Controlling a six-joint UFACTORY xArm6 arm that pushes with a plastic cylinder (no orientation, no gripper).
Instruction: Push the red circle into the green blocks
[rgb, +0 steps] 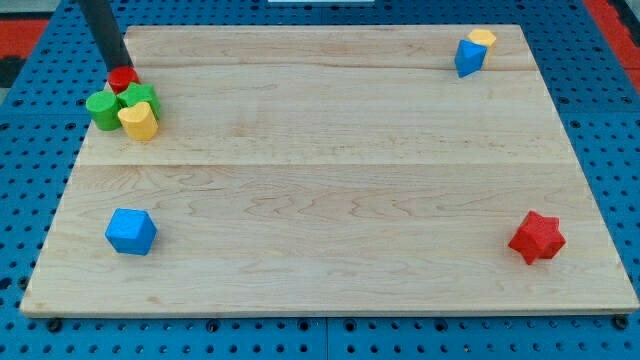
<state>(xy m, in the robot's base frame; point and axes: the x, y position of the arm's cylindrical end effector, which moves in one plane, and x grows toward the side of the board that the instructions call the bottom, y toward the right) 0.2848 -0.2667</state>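
Note:
The red circle (123, 78) lies at the view's upper left on the wooden board (330, 180). It touches the green blocks just below it: a green round block (102, 109) and a green star-like block (140, 96). A yellow block (139, 121) presses against both greens from the view's bottom right. My tip (117, 71) comes down from the view's top left and ends right at the red circle's upper left edge, touching it or nearly so.
A blue block (131, 232) sits at the view's lower left. A red star (537, 237) sits at the lower right. A blue block (468, 58) with a yellow block (483, 40) against it lies at the upper right. A blue pegboard (30, 150) surrounds the board.

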